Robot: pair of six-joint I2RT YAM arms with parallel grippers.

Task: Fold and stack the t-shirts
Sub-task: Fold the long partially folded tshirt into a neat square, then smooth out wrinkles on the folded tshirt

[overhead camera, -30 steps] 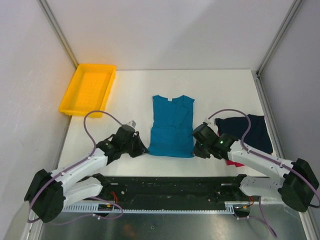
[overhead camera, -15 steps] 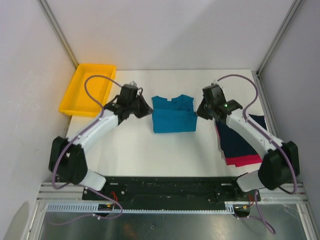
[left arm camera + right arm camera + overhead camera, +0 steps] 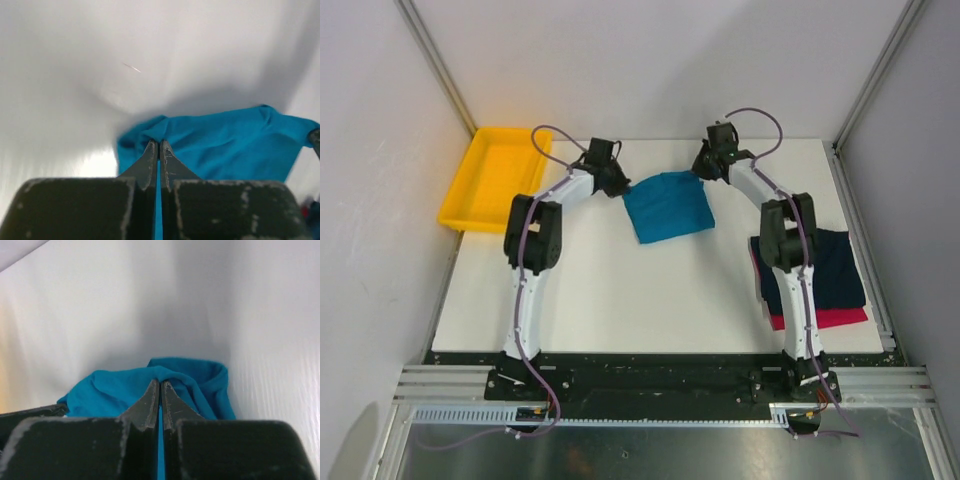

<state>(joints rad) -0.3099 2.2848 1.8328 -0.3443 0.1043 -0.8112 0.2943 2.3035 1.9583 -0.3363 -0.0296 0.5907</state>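
Your left tool [image 3: 616, 184] and right tool [image 3: 704, 168] are clamped shut on the teal t-shirt [image 3: 668, 206], whose hem you've just carried over the collar, far-middle of the tabletop [image 3: 620, 290]; it's halved, so release next.

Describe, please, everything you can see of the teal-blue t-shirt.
The teal-blue t-shirt is plain soft cloth, folded into a compact, roughly square packet with gentle wrinkles. It sits slightly skewed at the far middle of the white table. The left pincer is shut on its far-left corner and the right pincer on its far-right corner. The wrist views show cloth bunched at the closed fingertips. Its neck and sleeves are hidden inside the fold.
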